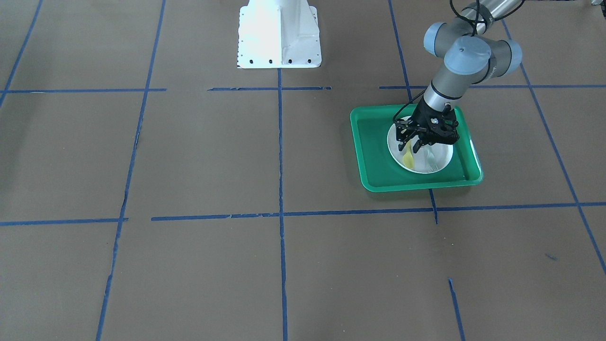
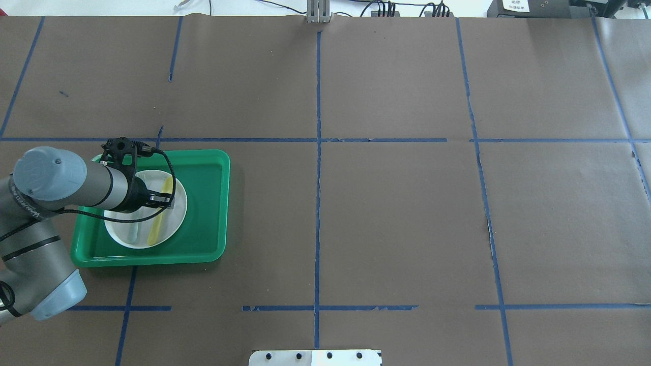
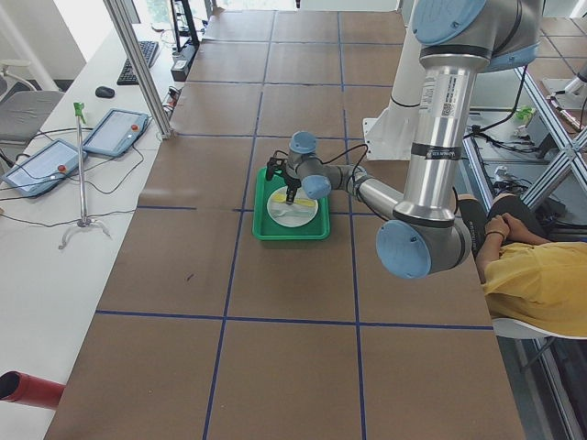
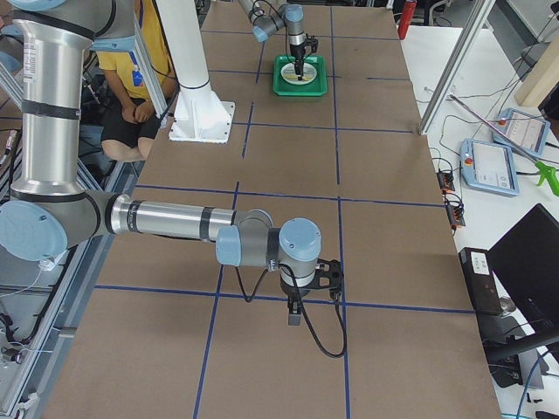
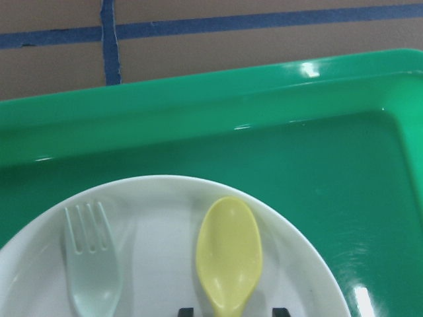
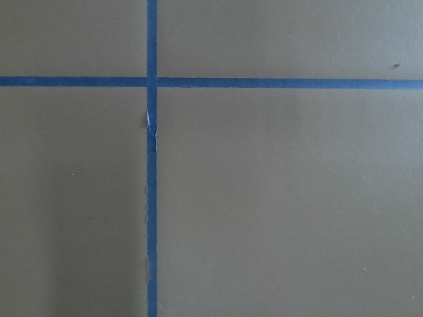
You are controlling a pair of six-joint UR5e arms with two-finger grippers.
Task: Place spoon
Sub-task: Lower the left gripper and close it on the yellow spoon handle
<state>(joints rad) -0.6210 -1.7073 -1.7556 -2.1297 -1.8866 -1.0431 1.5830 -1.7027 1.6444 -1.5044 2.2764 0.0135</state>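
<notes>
The yellow spoon [image 5: 229, 254] lies flat on a white plate [image 5: 158, 264], next to a pale grey-green fork [image 5: 89, 277]. The plate sits in a green tray [image 5: 330, 165]. My left gripper [image 5: 232, 310] hangs just above the plate, half open and closing, with a fingertip on each side of the spoon's handle and not touching it. The overhead view shows the spoon [image 2: 158, 223], the plate [image 2: 119, 235], the tray [image 2: 203, 168] and the left gripper [image 2: 165, 199]. My right gripper [image 4: 295, 310] is far away over bare table, and I cannot tell whether it is open or shut.
The table is covered in brown paper [image 2: 396, 218] with a grid of blue tape lines. The white robot base [image 1: 279, 33] stands at the table's edge. The tray's raised rim [image 1: 416, 185] surrounds the plate.
</notes>
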